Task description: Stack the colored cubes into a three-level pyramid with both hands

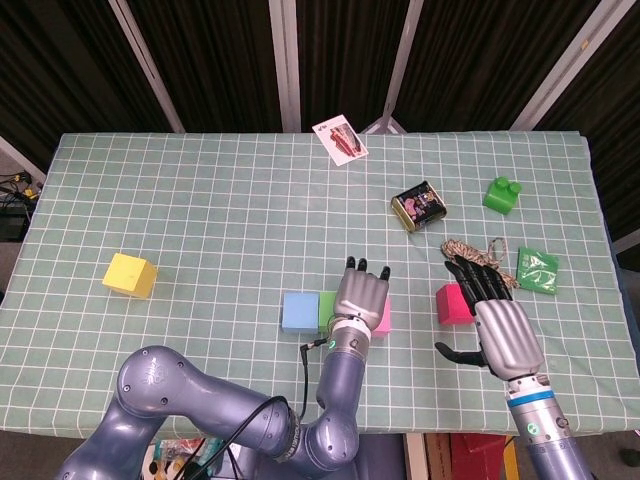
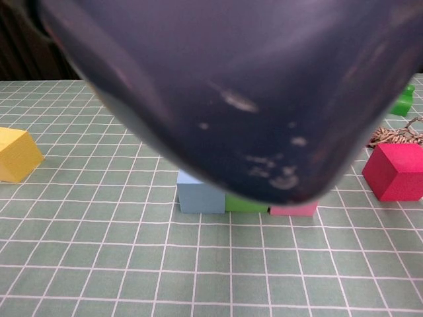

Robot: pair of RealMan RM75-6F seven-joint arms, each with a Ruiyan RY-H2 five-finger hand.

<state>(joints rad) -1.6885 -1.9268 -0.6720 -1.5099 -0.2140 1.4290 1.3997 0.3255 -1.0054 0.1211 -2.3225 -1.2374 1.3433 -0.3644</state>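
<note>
A blue cube [image 1: 298,312], a green cube [image 1: 327,308] and a pink cube [image 1: 383,320] stand in a row near the table's front. My left hand [image 1: 361,297] lies over the green and pink cubes with its fingers curled down. In the chest view the left arm [image 2: 251,92] fills the upper frame above the blue cube [image 2: 199,198], green cube [image 2: 246,205] and pink cube [image 2: 294,211]. A red cube [image 1: 452,304] sits just left of my right hand [image 1: 496,322], whose fingers are apart and empty. The yellow cube [image 1: 130,275] is far left.
A playing card [image 1: 340,139] lies at the back. A small tin [image 1: 417,207], a green toy brick [image 1: 502,194], a coil of rope [image 1: 475,250] and a green packet [image 1: 537,270] crowd the right side beyond the red cube [image 2: 396,172].
</note>
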